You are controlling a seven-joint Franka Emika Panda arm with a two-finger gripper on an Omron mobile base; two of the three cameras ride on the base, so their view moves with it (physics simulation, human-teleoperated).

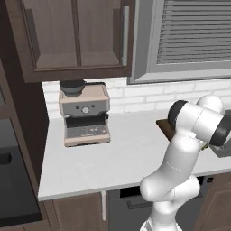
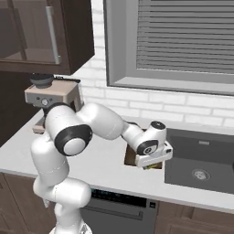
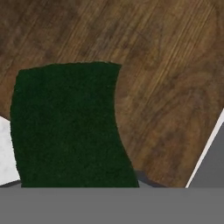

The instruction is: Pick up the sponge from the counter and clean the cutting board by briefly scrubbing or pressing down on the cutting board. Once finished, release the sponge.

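Note:
The sponge (image 3: 70,127) shows its dark green scouring top close up in the hand view, lying over the dark brown wooden cutting board (image 3: 166,87). My fingertips are hidden behind it. In the right base view my gripper (image 2: 151,166) points down, low over the cutting board (image 2: 130,158), with a sliver of yellow sponge (image 2: 149,167) under the hand. It looks shut on the sponge. From the left base, the cutting board (image 1: 164,126) peeks out behind my forearm on the off-white counter (image 1: 113,153).
A dark sink basin (image 2: 201,160) lies just right of the board. A coffee machine (image 1: 85,113) stands at the counter's back left, below dark wall cupboards. A window with blinds is above the sink.

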